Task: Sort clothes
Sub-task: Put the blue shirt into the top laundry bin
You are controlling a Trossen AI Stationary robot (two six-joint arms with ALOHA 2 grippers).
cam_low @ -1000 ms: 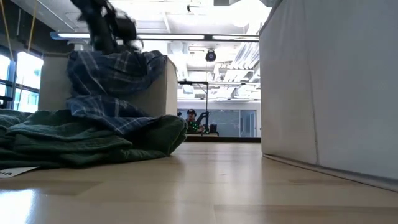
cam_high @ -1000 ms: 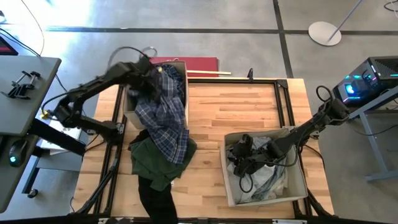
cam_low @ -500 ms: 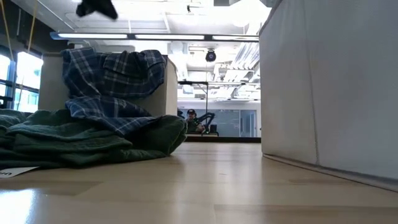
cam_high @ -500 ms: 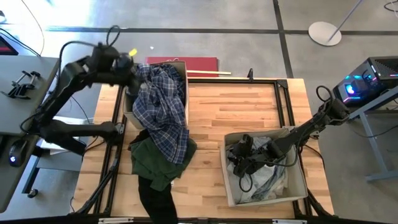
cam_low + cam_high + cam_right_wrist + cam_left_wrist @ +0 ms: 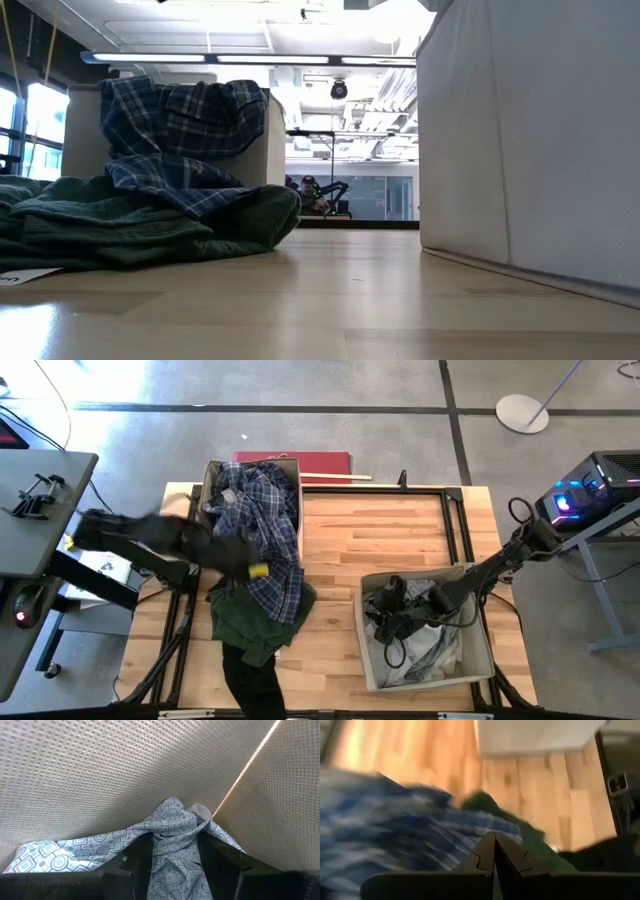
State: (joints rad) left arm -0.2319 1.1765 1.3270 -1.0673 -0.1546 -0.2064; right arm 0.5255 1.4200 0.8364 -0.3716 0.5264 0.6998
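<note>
A wooden table (image 5: pixel 400 540) holds two beige fabric boxes. The plaid shirt (image 5: pixel 262 535) spills from the ten o'clock box (image 5: pixel 208 490) onto a dark green garment (image 5: pixel 245 622). Left gripper (image 5: pixel 494 851), fingers together, hovers over it. Right gripper (image 5: pixel 172 851) clamps a patterned pale cloth (image 5: pixel 165 827) inside the four o'clock box (image 5: pixel 480 625).

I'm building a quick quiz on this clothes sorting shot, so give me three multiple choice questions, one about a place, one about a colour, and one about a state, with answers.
1. Where does the plaid shirt lie?
A. draped out of the left box onto the table
B. wholly inside the right box
C. on the floor

2. What colour is the garment under the shirt's lower end?
A. red
B. dark green
C. yellow

3. How are the left gripper fingers?
A. shut
B. wide open
C. holding the shirt

Answers: 1 A, it spills over the box's wall. 2 B, green shows in the high and low views. 3 A, the left wrist view shows the tips meeting on nothing.
</note>
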